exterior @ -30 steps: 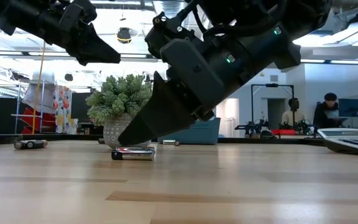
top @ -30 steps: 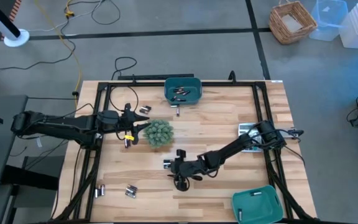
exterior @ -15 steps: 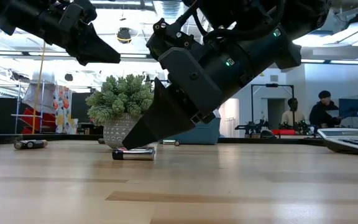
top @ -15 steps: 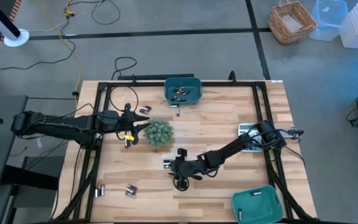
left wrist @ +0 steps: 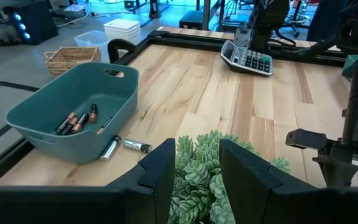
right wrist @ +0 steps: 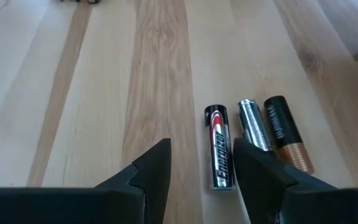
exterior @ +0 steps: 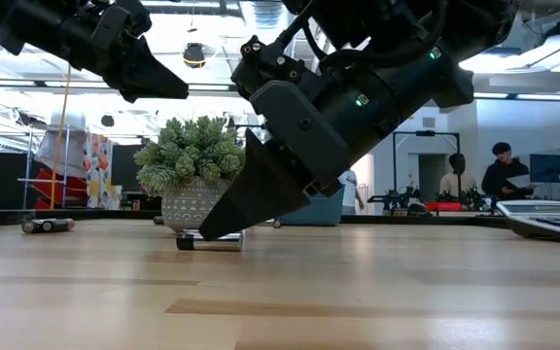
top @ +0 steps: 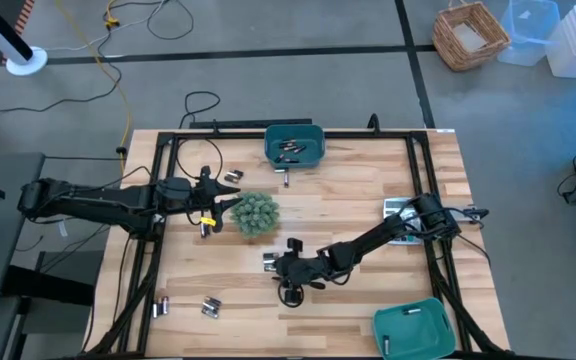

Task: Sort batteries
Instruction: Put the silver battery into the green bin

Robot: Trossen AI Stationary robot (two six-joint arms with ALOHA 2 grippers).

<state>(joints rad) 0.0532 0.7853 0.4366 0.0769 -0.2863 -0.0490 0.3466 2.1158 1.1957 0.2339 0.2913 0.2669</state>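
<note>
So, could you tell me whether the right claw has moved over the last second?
Yes: in the low view the right claw has dropped lower toward the small cylindrical battery lying on the wooden table.

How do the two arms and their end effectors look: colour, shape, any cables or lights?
Both arms are black and jointed. The right end effector has a boxy body with small green lights, looped black cables and wedge-shaped fingers. The left end effector has similar dark, blocky tapering fingers.

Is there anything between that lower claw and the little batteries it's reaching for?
Nothing visible. The right gripper hangs open just above the bare wood, and the three batteries lie side by side right by its fingertips. The potted plant stands off to one side, beyond them.
</note>
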